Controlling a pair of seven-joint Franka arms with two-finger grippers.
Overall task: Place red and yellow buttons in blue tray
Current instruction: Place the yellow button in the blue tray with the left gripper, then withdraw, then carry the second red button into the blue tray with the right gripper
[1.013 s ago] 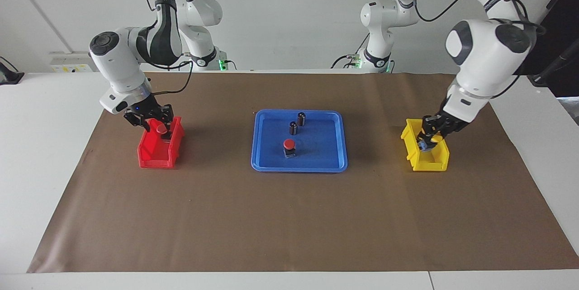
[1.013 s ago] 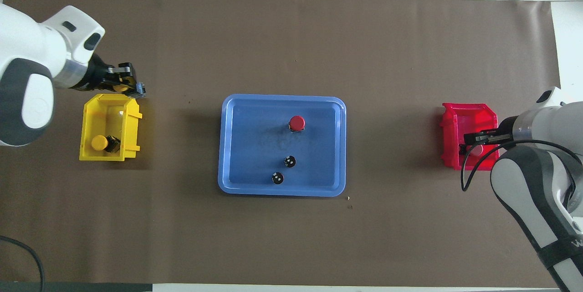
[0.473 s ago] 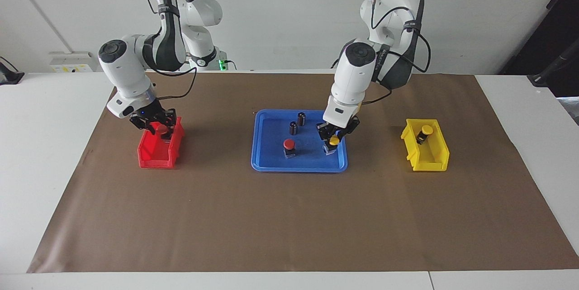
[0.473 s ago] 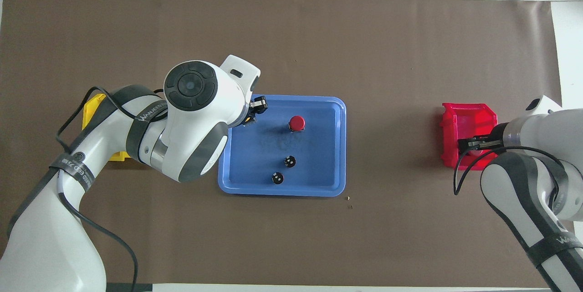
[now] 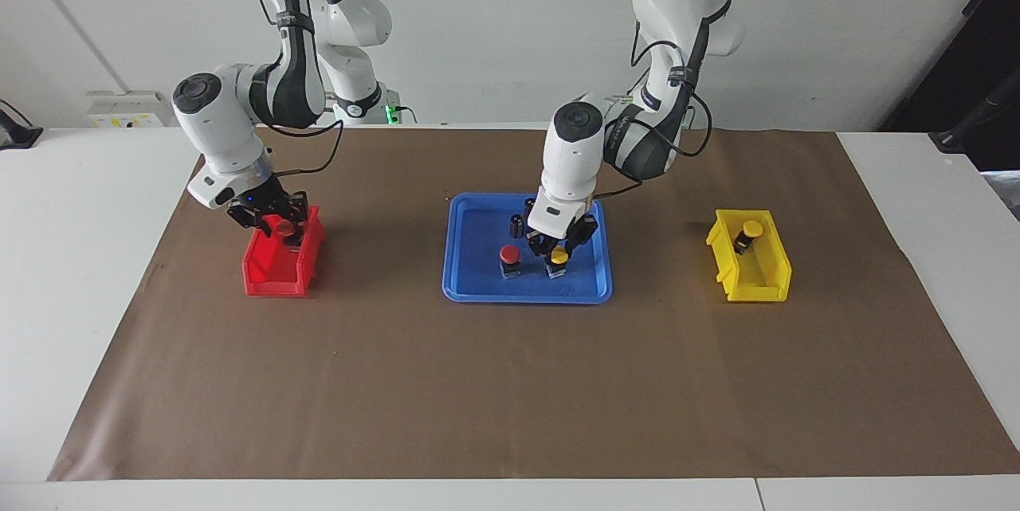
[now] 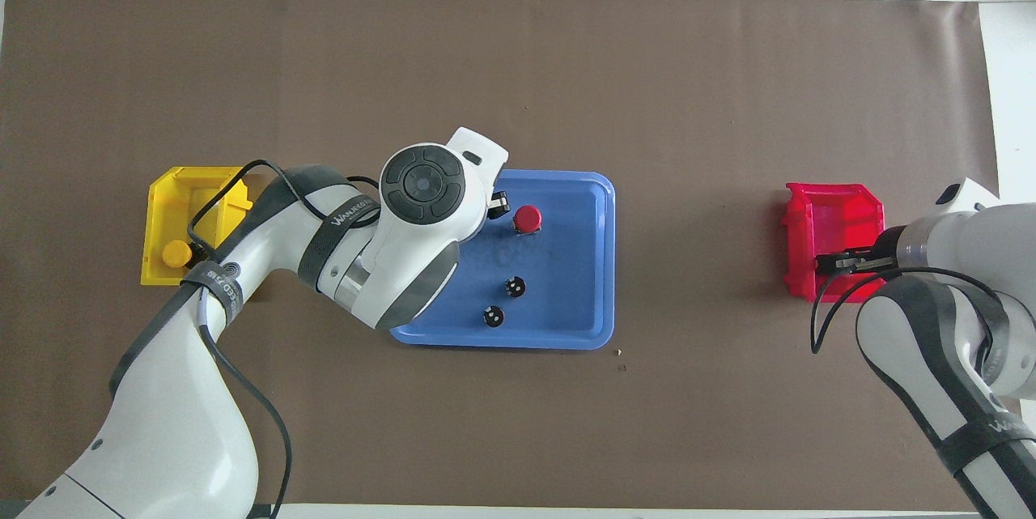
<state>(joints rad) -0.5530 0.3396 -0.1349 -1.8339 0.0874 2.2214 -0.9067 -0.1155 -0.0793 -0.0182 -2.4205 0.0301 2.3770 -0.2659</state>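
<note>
The blue tray (image 5: 478, 294) (image 6: 600, 260) lies mid-table. A red button (image 5: 509, 256) (image 6: 528, 218) stands in it. Beside that, toward the left arm's end, a yellow button (image 5: 560, 257) rests low in the tray with my left gripper (image 5: 559, 249) shut on it; in the overhead view the left arm hides both. My right gripper (image 5: 280, 226) (image 6: 838, 263) hangs over the red bin (image 5: 267, 276) (image 6: 834, 207), closing on a second red button (image 5: 284, 229). Another yellow button (image 5: 749, 230) (image 6: 173, 254) lies in the yellow bin (image 5: 753, 288) (image 6: 174, 187).
Two small dark cylinders (image 5: 516, 226) (image 6: 515, 287) (image 6: 492, 316) stand in the tray, nearer to the robots than the buttons. Brown paper (image 5: 510, 399) covers the table. The red bin is at the right arm's end, the yellow bin at the left arm's end.
My left arm carried the yellow button from over the yellow bin to the blue tray and lowered it beside the red button. The right gripper moved down toward the button in the red bin.
</note>
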